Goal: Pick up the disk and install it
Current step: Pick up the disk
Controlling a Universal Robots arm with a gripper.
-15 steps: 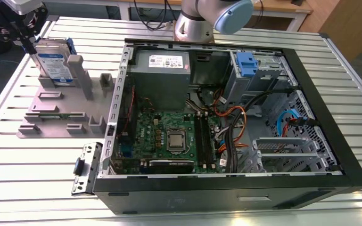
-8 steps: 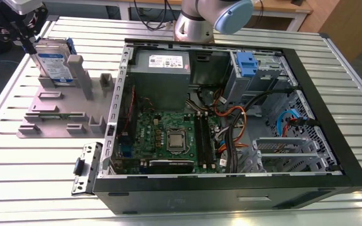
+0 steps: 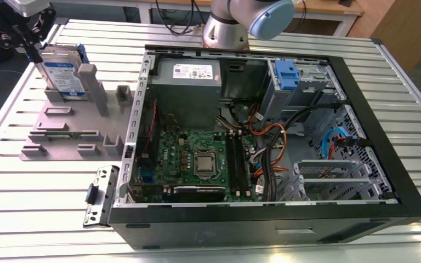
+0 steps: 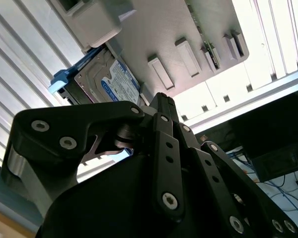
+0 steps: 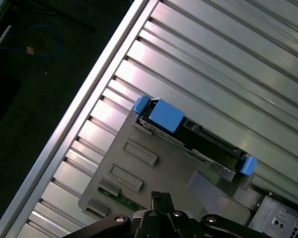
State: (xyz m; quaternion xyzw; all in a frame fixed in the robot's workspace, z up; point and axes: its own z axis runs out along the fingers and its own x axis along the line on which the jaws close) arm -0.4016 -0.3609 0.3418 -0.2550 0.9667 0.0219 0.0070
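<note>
- Black pincer (image 3: pixel 32 50), far left, right by the upright silver-grey disk in its blue plastic caddy (image 3: pixel 61 76); it is fully shut, holding nothing;
- the disk stands in a grey slotted holder (image 3: pixel 57 118) on the ribbed metal surface (image 3: pixel 20 186).

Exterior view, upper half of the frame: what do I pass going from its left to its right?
The disk, a silver-grey hard drive in a blue plastic caddy, standing upright → grey metal power supply box with a white label → second blue-handled caddy, both inside the open black computer case.
</note>
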